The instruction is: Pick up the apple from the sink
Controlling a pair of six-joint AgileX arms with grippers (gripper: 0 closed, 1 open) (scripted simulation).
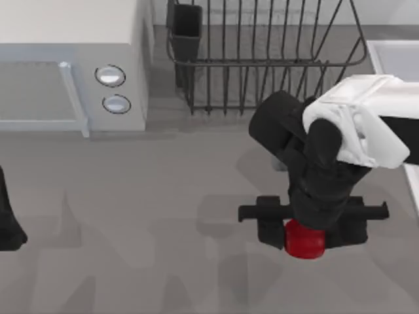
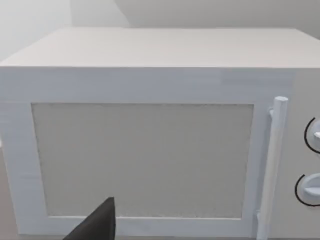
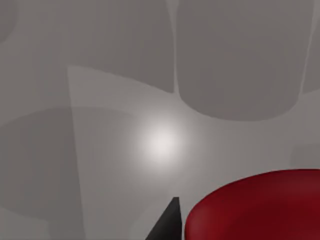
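1. Top view: my right gripper (image 1: 305, 234) points down over the grey table (image 1: 163, 261), with the apple (image 1: 304, 239) pinched between its fingers just under the wrist. I judge the apple is already clear of the sink (image 1: 393, 59), whose pale rim sits well off at the table's right edge; holding the fruit from above keeps it centred in the grip. The arm reaches in from the right, its forearm bent down steeply beside the dark wire rack (image 1: 262, 59).
2. Top view again: my left arm is parked at the table's left edge.
3. Left wrist view: that camera faces the white box with two knobs (image 2: 150, 150). One dark fingertip (image 2: 97, 222) shows; I cannot tell how the left gripper stands.
4. Right wrist view: the apple (image 3: 260, 205) sits close against a dark fingertip (image 3: 167, 225), above the bare table (image 3: 125, 100).
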